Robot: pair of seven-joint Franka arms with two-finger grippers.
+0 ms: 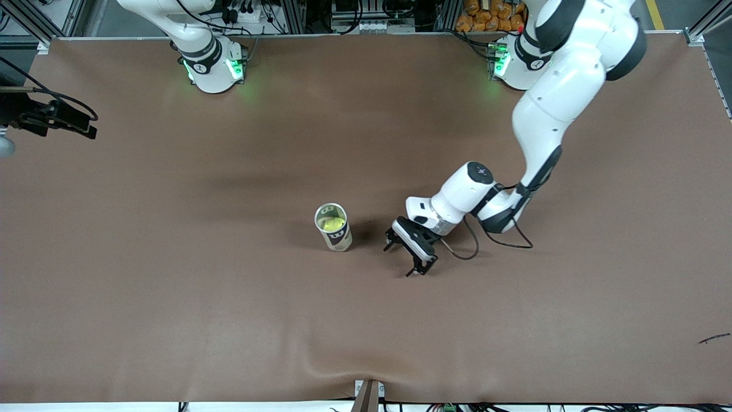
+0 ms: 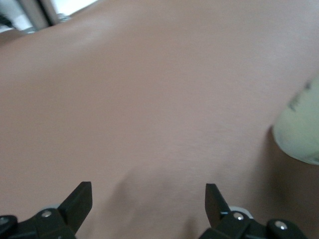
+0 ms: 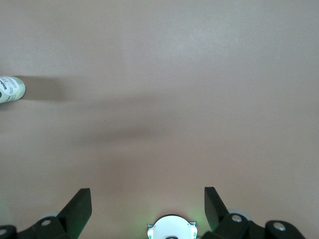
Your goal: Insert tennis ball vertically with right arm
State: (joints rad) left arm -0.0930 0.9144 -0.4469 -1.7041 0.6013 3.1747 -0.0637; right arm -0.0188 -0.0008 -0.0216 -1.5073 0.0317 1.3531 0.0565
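An open tube can stands upright mid-table, and the yellow-green tennis ball sits inside it, just below the rim. My left gripper hangs low over the table beside the can, toward the left arm's end, open and empty. Its wrist view shows the open left gripper over bare cloth, with the can at the edge. My right gripper is open and empty, high above the table over its own base. From there the can looks small. The front view shows the right gripper near its left edge.
My black right gripper juts over the table edge at the right arm's end. The brown cloth has a raised fold near the front edge. A small dark mark lies toward the left arm's end.
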